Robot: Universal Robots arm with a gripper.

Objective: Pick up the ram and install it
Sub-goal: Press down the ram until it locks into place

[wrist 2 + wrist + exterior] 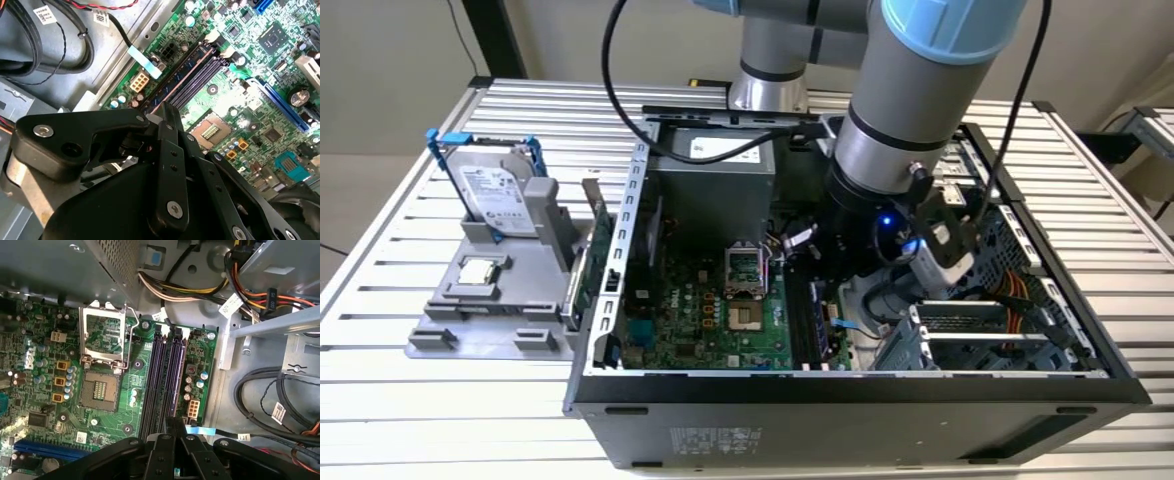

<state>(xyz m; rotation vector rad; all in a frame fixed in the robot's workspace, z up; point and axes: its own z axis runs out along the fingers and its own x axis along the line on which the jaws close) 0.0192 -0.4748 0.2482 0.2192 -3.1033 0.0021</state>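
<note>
Observed the gripper (175, 421) down inside the open computer case (854, 420), low over the motherboard (45, 365) at the middle of the memory slots (157, 375). Located the ram (178, 370) standing on edge in the outermost slot, the one nearest the white power connector (192, 410) and farthest from the CPU socket (100, 390). Noted its long axis running both ways from the fingertips along the slot, in line with the neighbouring empty slots. Found the fingers (170, 150) drawn close together, with the middle of the ram (175, 75) passing under them; judged to be clamped on the board's upper edge, though contact itself is masked by the finger bodies. Could not confirm full seating or latch position from either wrist view.
</note>
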